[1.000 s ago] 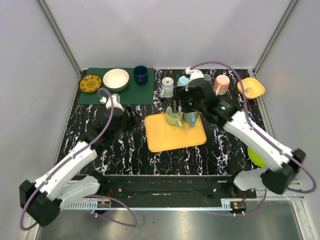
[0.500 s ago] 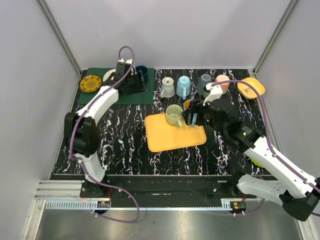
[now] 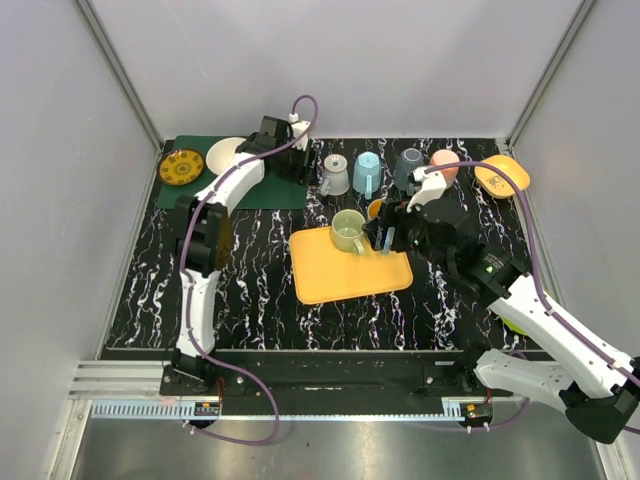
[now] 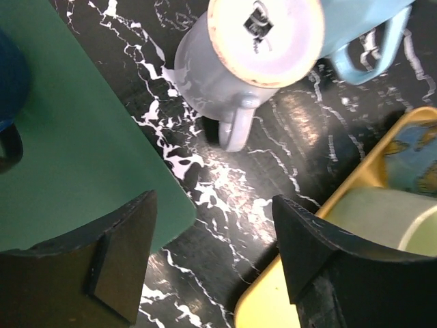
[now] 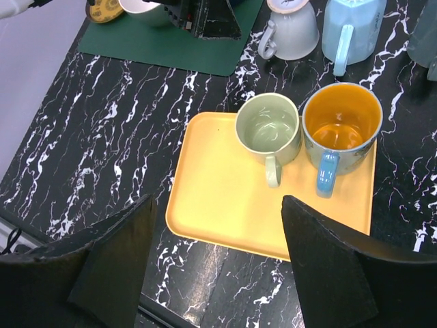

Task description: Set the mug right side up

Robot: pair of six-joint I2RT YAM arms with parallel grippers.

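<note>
Right tool [image 5: 216,208] is seen spread and empty above the yellow tray [image 5: 205,171]. A green mug [image 5: 268,128] and an orange-lined mug [image 5: 341,126] are stood upright just ahead of it. Farther out, the left tool [image 4: 213,219] is spread with nothing pinched, over the worktop [image 4: 225,174]. The grey mug [image 4: 205,75] is found just beyond its fingertips, base up, handle toward the tool, beside the green mat [image 4: 68,150]. It is not yet gripped, so grasp and flip are judged left to do.

Top: high above near edge, looking down toward far side. My left wrist: close, downward. My right wrist: farther back, oblique. Both wrists share grey mug [image 4: 249,55], tray [image 5: 218,205].
</note>
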